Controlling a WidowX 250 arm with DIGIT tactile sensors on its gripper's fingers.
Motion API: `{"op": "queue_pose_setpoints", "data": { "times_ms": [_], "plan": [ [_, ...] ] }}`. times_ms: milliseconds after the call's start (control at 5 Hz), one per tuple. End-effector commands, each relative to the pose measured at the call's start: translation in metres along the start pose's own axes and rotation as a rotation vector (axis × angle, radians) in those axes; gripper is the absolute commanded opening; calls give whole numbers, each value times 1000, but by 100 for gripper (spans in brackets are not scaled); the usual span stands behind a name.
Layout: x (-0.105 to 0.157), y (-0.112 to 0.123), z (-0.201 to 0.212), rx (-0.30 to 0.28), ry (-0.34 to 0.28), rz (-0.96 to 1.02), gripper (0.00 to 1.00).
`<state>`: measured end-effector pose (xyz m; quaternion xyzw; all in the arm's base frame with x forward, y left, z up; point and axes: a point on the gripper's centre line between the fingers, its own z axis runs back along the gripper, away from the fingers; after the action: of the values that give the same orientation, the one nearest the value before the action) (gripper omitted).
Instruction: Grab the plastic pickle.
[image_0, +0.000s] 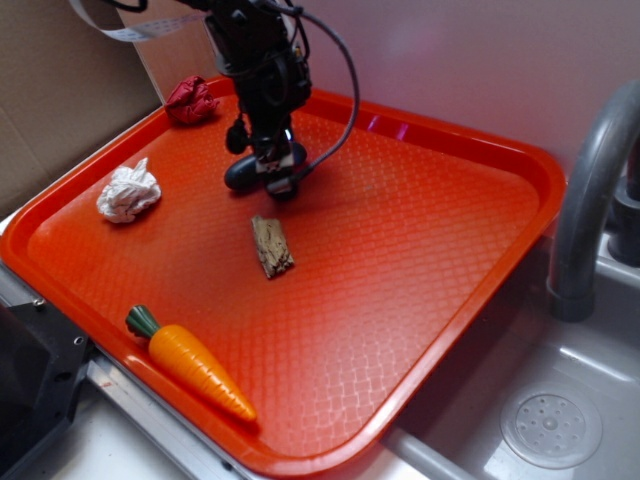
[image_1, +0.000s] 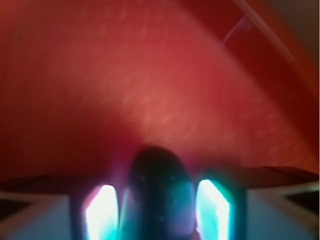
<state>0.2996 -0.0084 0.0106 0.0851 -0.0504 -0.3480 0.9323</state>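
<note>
Resting on the textured orange plastic tray (image_0: 420, 250), the smooth dark green-black oblong plastic pickle (image_1: 160, 200) is clamped between the black pincer (image_0: 277, 178) fingers.

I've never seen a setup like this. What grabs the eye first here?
The big orange tray fills the scene, with the black gripper reaching down at its far side, its fingers on either side of the dark plastic pickle. An orange toy carrot lies at the tray's near edge, and a white crumpled wad sits toward its left side.
</note>
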Motion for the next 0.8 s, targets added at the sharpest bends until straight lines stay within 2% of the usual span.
{"op": "queue_pose_setpoints", "data": {
  "times_ms": [0, 200, 400, 600],
  "plan": [
    [-19, -25, 83, -95, -128, 182, 0],
    [-38, -35, 139, -189, -158, 229, 0],
    [-58, -38, 184, -162, -95, 400, 0],
    [-74, -30, 196, -97, -65, 576, 0]
  ]
}}
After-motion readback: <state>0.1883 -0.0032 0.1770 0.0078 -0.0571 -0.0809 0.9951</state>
